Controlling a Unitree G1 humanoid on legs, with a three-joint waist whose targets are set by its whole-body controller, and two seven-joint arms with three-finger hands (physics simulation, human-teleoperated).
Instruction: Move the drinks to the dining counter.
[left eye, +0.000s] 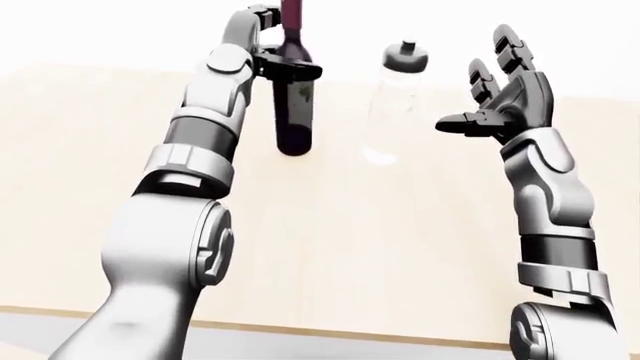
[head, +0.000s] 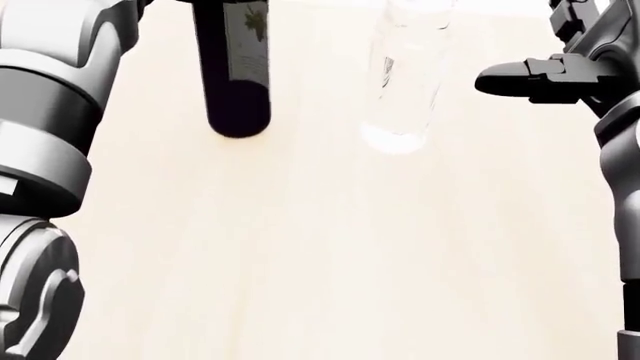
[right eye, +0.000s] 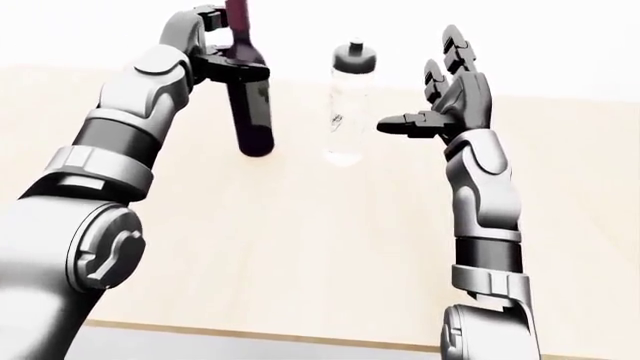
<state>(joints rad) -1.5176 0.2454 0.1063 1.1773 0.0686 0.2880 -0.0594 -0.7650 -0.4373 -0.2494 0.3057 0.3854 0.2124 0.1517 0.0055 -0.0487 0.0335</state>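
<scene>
A dark wine bottle (left eye: 293, 112) with a red neck stands upright on the pale wooden counter (left eye: 350, 240) in the upper left of the left-eye view. My left hand (left eye: 290, 66) is shut round its shoulder, just below the neck. To its right stands a clear water bottle (left eye: 395, 105) with a black cap. Further right, my right hand (left eye: 480, 105) hovers open with its fingers spread and the thumb pointing at the water bottle, a small gap apart from it. The head view shows only the lower halves of both bottles (head: 237, 75).
The wooden counter fills most of each view. Its near edge (left eye: 380, 336) runs along the bottom of the left-eye view, with grey floor (left eye: 30, 330) below. A white wall lies beyond the counter's top edge.
</scene>
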